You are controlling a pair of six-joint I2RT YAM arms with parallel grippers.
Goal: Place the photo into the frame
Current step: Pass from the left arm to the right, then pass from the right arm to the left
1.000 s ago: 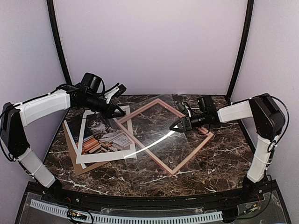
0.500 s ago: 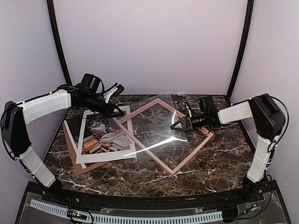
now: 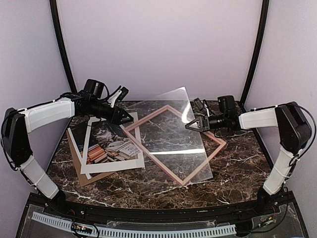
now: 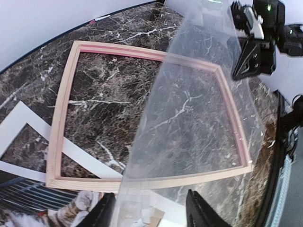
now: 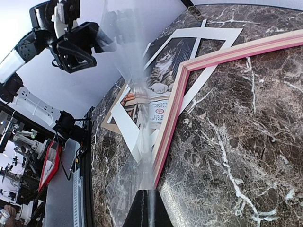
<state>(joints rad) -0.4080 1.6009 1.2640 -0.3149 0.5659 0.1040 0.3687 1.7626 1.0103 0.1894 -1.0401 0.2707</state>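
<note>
Where the two arms reach out from the near edge, the table (image 3: 237, 163) is a slab of dark brown marble with white veins. It is closed in by plain pale lilac walls (image 3: 158, 49), with black poles (image 3: 62, 49) rising at the back corners. A pale slotted strip (image 3: 148, 232) runs along the front below the tabletop.

As for writing, one of the books in the photo (image 3: 111, 146) carries a few lines of print, too small to read from any view.

That photo lies flat at the left of the table. Its edges are covered by a white mat (image 3: 114, 165), and a brown backing board (image 3: 84, 178) pokes out beneath. The frame (image 4: 60, 118) lies flat in the middle, turned like a diamond, with bare marble showing through it. Its left corner rests over the right side of the mat.

Over the frame slants a clear sheet (image 3: 183, 144). Its near edge is down by the frame's front corner and its far edge is lifted toward the back wall, so it stands between the two arms.

The right gripper (image 3: 189, 125) is pressed together on the sheet's right edge, pinching it. The left gripper (image 4: 150, 198) hangs over the far corner of the mat with its fingers (image 4: 106, 210) spread. The sheet's edge shows between them in the wrist view, and neither finger looks to be pressing it.
</note>
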